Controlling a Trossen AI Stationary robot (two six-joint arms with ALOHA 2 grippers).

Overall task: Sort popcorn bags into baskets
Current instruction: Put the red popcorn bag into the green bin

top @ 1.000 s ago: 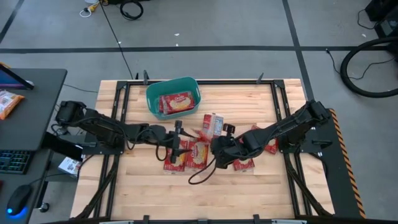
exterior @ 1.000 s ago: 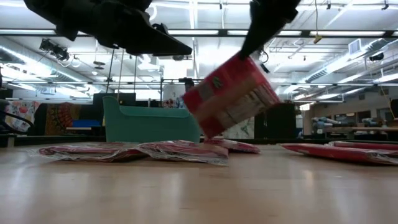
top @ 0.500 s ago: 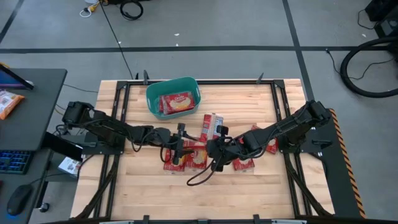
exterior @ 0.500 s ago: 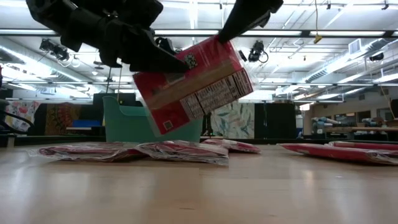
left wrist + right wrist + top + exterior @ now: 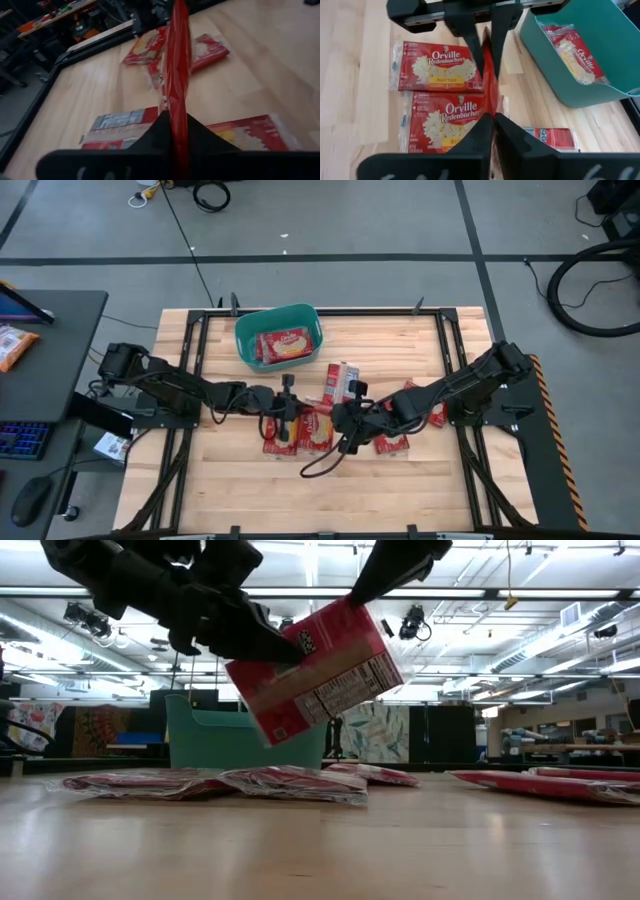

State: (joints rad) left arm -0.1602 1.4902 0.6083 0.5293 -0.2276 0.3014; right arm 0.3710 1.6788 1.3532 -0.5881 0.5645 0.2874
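Even overhead strip lights (image 5: 300,592) brighten the scene; soft shadows fall on the worktop (image 5: 400,480), while the near foreground in the left wrist view blurs.

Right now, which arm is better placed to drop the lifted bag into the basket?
Probably left. Both grippers, left and right, pinch the bag, but the basket sits on the left arm's side.

Robotics lab, ceiling strip lights (image 5: 560,637), floor cables (image 5: 585,275)
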